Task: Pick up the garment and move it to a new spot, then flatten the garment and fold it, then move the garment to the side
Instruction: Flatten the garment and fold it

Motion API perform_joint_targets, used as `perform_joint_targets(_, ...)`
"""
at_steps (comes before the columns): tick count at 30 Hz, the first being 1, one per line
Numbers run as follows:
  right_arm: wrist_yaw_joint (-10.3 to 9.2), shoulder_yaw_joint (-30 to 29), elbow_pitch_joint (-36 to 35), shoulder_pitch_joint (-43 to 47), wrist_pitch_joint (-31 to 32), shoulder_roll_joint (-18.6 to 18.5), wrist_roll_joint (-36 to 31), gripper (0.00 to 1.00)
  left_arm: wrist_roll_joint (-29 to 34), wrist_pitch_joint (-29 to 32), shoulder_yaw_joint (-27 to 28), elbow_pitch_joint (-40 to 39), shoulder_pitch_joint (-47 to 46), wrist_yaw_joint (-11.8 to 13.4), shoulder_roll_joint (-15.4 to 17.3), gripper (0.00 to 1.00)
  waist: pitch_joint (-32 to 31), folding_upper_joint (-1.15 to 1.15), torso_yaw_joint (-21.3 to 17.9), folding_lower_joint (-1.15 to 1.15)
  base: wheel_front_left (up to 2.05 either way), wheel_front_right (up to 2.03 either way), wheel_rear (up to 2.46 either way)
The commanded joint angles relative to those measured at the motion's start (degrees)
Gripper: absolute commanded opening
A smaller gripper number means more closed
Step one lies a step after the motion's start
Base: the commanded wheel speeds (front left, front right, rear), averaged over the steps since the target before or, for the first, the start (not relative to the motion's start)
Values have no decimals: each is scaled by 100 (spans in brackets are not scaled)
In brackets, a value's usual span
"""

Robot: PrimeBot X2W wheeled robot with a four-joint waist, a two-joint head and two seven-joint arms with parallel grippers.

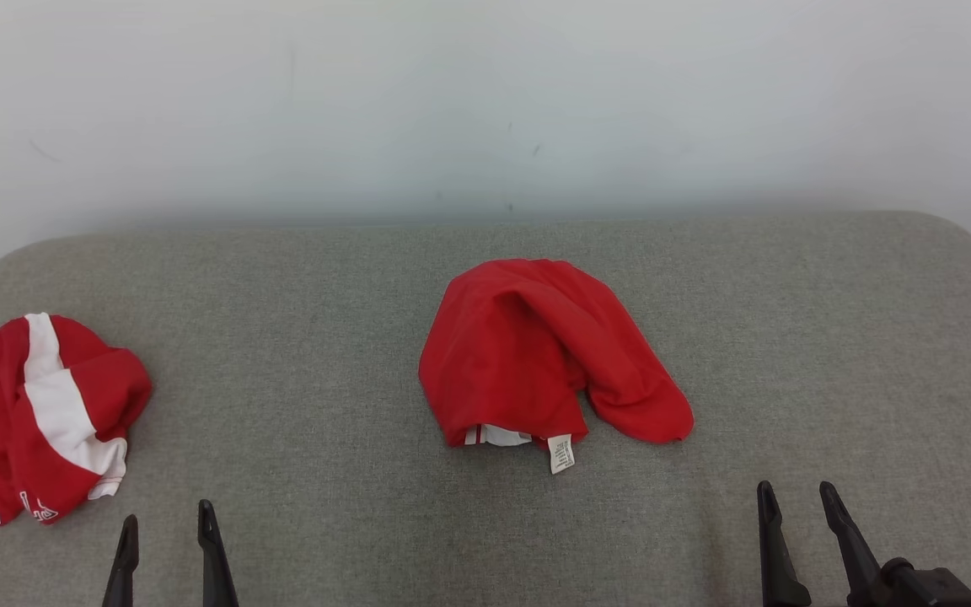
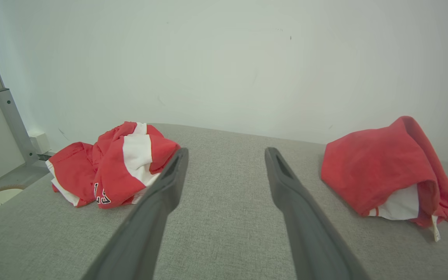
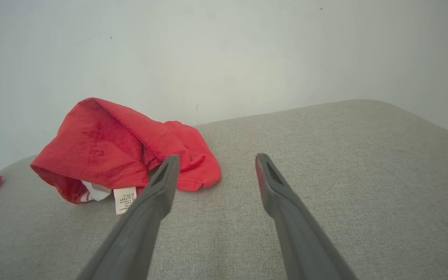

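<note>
A crumpled red garment [image 1: 536,354] with a white care label lies heaped in the middle of the grey padded surface [image 1: 325,337]; it also appears at the right of the left wrist view [image 2: 383,167] and at the left of the right wrist view [image 3: 111,151]. My left gripper [image 1: 169,527] stands open near the front edge at the lower left, nothing between its fingers [image 2: 161,202]. My right gripper [image 1: 797,497] stands open at the lower right, in front and to the right of the garment, apart from it. Its fingers [image 3: 282,194] hold nothing.
A second crumpled red-and-white garment [image 1: 39,413] [image 2: 115,167] lies at the far left of the surface, also seen ahead-left of the left fingers. A pale wall [image 1: 485,101] rises behind the surface. A grey metal post [image 2: 12,120] stands beyond the left end.
</note>
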Motion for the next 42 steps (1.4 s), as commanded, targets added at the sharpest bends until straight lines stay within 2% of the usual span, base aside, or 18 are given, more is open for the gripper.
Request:
perform_joint_targets(1, 20, 7, -2, 45, -5, -7, -36, 100, -43, -20, -10, -16, 34, 6, -4, 100, 0, 0, 0, 0, 0, 0, 0)
perform_joint_targets(19, 20, 40, 35, 57, -5, -7, -65, 100, -112, -20, -82, -34, 33, 86, -3, 100, 4, 0, 49, 0, 0, 0, 0)
perform_joint_targets(27, 20, 538, 262, -307, -6, -7, -247, 100, -154, -20, -220, 10, -128, 47, -2, 100, 42, 0, 301, 0, 0, 0, 0)
perform_joint_targets(34, 20, 1173, 976, -1019, -4, -7, -613, 100, -199, -20, -417, 44, -257, 23, -3, 100, 142, 0, 675, 0, 0, 0, 0)
perform_joint_targets(42, 20, 1299, 2134, -2034, -5, -8, -1019, 100, -269, -20, -566, 118, -419, -39, -3, 100, 320, 0, 1109, 0, 0, 0, 0)
